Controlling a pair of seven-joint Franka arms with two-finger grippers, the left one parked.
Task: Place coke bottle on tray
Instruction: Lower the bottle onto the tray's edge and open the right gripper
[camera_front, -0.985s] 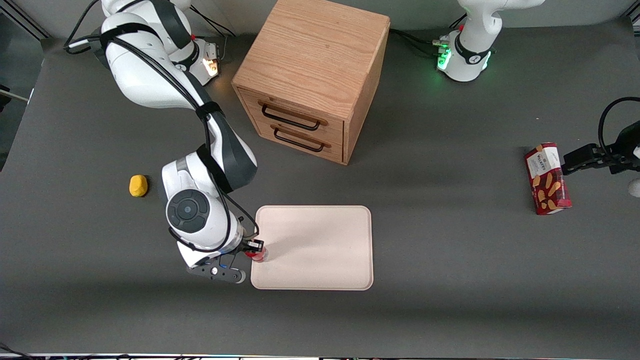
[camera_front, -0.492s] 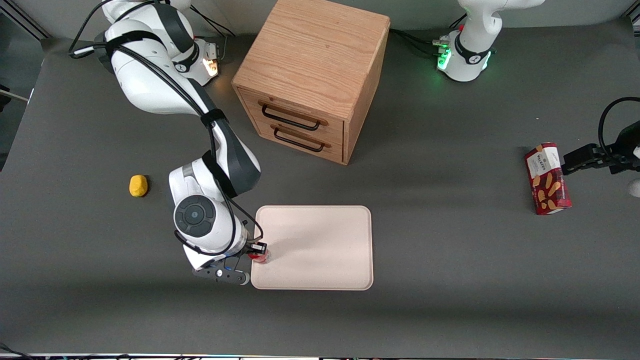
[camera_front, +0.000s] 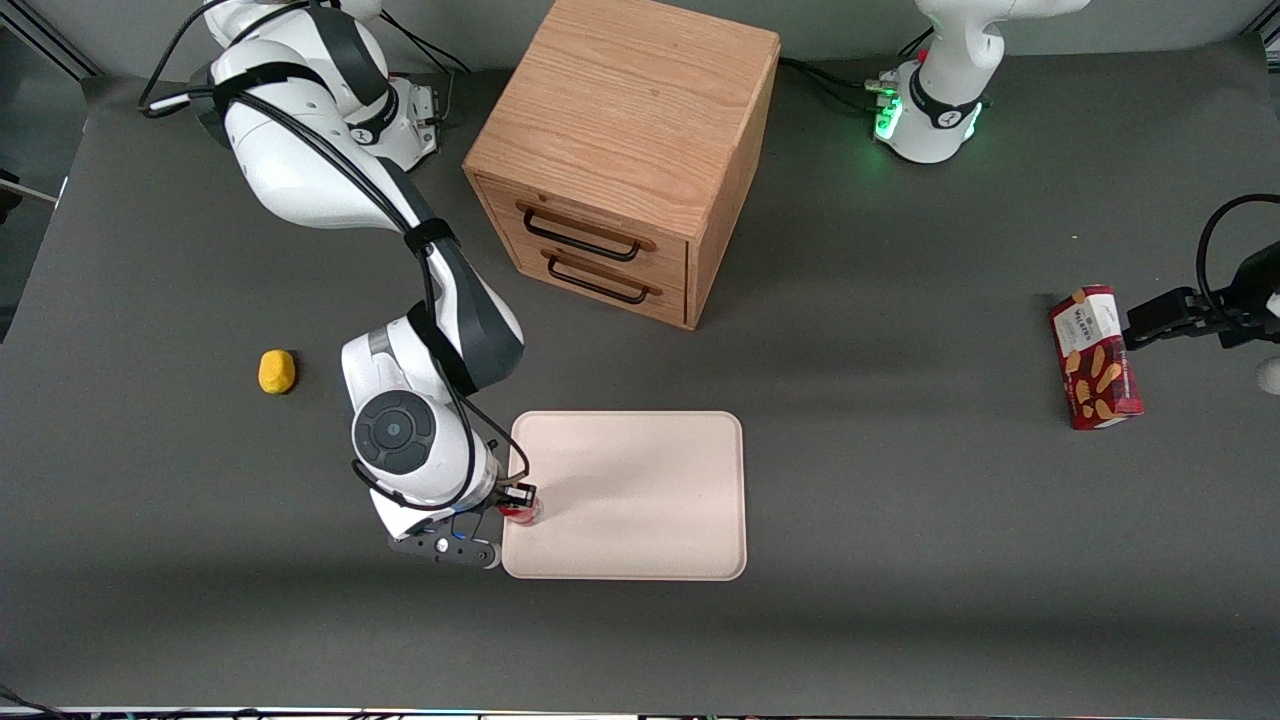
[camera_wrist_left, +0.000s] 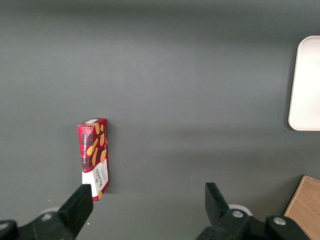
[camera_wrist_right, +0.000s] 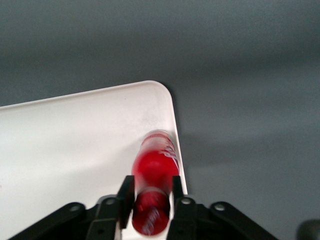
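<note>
Right wrist view: hand (camera_wrist_right: 150, 197) clamps glossy coke bottle (camera_wrist_right: 155, 172) over smooth tray (camera_wrist_right: 75, 145)

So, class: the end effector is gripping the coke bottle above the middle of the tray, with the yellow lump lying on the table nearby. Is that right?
Not quite. The end effector grips the coke bottle above the tray's edge near a corner, not its middle; the right wrist view shows this. The yellow lump does lie on the table nearby.

In the front view you see only a small part of the coke bottle (camera_front: 522, 513); the right arm covers most of the gripper (camera_front: 516, 503). In the right wrist view the bottle's cap end is blurred, and the tray (camera_wrist_right: 60, 145) is cut off.
</note>
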